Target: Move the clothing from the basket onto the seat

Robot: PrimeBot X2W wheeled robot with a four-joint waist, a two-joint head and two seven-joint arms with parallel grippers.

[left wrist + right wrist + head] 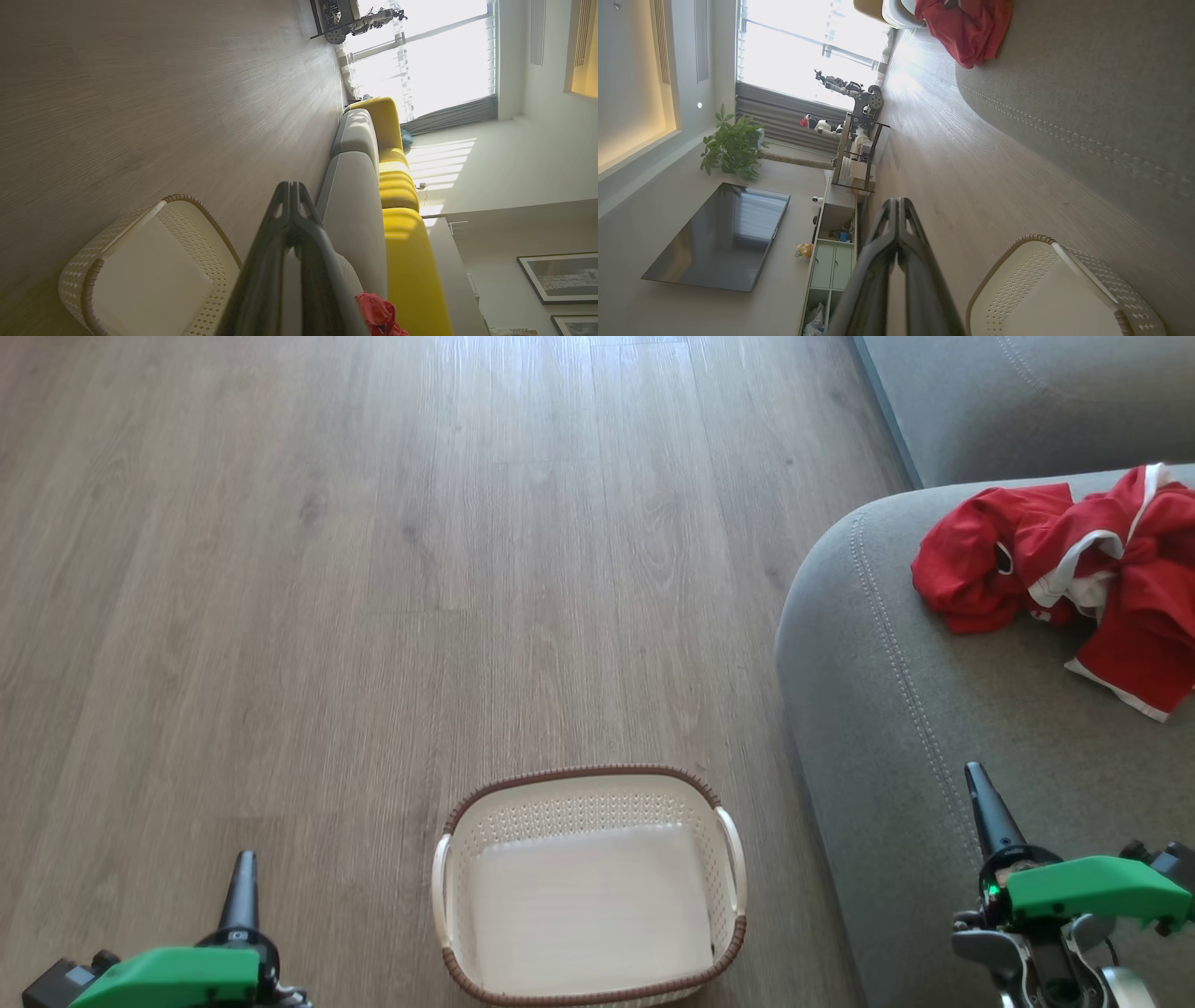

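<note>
Clothing (1074,569) lies as a crumpled red heap with white trim on the seat (887,737), at the far right of the head view. One white-edged hem trails toward the near side. The clothing sits well apart from the basket (585,773) and inside the line of pale stitching that follows the seat's rounded left edge.

The basket stands upright on the wooden floor (373,569), near the middle and just beside the seat's left edge. Its whole pale bottom is visible, ringed by perforated walls, a brown rim and a white handle on each side.

The left hand (245,873) hangs at the near left above the floor, left of the basket. Its two dark fingers are pressed together and grip nothing. The right hand (977,784) hangs at the near right above the near part of the seat, well short of the clothing. Its fingers are likewise closed on nothing.

A second grey cushion (1027,401) lies beyond the seat at the far right. In the left wrist view, yellow back cushions (397,191) run along the grey seating toward a bright window (444,60).
</note>
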